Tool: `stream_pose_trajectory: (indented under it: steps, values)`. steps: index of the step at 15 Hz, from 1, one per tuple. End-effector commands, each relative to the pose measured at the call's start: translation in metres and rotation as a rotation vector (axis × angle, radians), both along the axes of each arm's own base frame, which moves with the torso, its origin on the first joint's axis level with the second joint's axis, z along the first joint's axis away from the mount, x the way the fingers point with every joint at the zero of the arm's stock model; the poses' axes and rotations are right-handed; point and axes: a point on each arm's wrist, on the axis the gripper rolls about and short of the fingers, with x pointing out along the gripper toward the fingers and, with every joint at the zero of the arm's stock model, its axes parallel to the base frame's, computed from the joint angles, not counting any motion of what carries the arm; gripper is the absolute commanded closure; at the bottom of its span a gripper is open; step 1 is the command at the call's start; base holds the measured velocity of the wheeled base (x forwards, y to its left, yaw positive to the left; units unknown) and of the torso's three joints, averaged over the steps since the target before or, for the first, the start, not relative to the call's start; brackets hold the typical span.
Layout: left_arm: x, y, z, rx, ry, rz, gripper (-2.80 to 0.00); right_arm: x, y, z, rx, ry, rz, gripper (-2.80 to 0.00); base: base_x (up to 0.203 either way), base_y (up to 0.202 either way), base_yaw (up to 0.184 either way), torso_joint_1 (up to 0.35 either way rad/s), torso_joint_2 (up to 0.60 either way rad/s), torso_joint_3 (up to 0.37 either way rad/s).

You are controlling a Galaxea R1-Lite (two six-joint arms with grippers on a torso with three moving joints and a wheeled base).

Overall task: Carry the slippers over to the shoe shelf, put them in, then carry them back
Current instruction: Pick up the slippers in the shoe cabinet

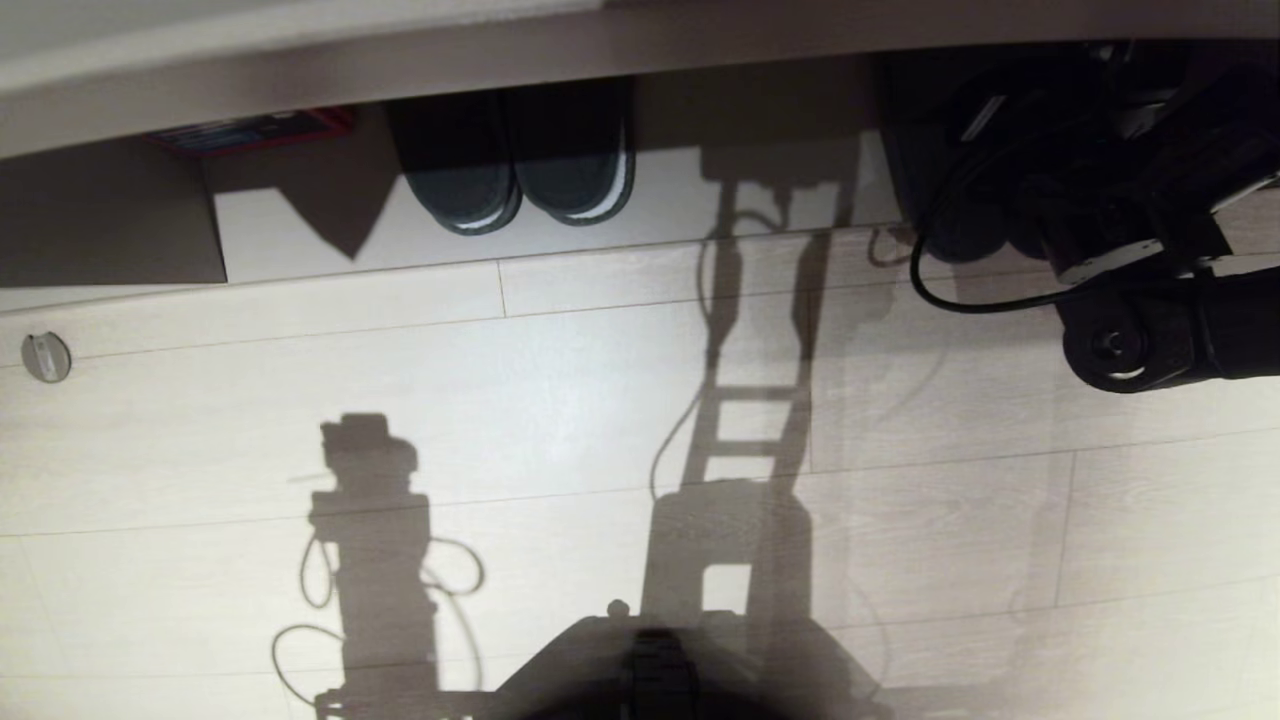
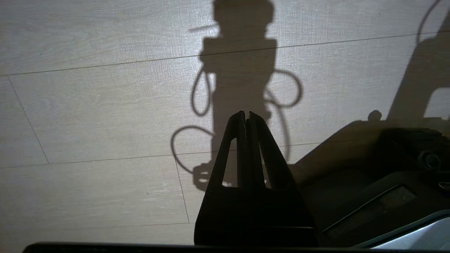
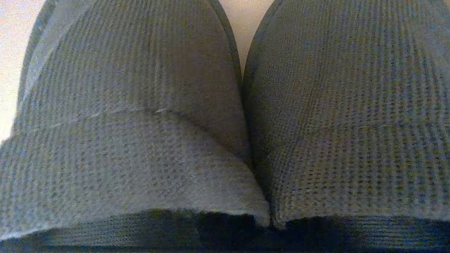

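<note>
The pair of grey-blue waffle-knit fabric slippers fills the right wrist view, two rounded strap bands pressed side by side over a pale surface; the head view hides them behind the right arm, under the shelf's edge. The right tool is closed, unseen. In the left wrist view, the left tool hangs pinched shut above the pale wood-plank floor.

Head down at floor; wrists close.
</note>
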Motion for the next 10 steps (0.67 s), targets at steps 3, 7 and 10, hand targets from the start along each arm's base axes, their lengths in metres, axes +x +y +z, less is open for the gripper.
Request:
stream_pose_trajectory:
  steps: [3,7,10]
  values:
    - [0.0,0.0,0.0,-0.001,0.001,0.001,0.0,-0.041,-0.005,0.003,-0.015,0.081,0.003,0.0,0.0,0.0,0.0,0.0,0.0,0.0]
    - [0.0,0.0,0.0,-0.001,0.001,0.001,0.0,-0.106,-0.013,-0.029,-0.046,0.26,0.018,0.0,0.0,0.0,0.0,0.0,0.0,0.0]
    - [0.0,0.0,0.0,-0.001,0.001,0.001,0.0,-0.177,-0.025,-0.059,-0.064,0.354,0.023,0.0,0.0,0.0,0.0,0.0,0.0,0.0]
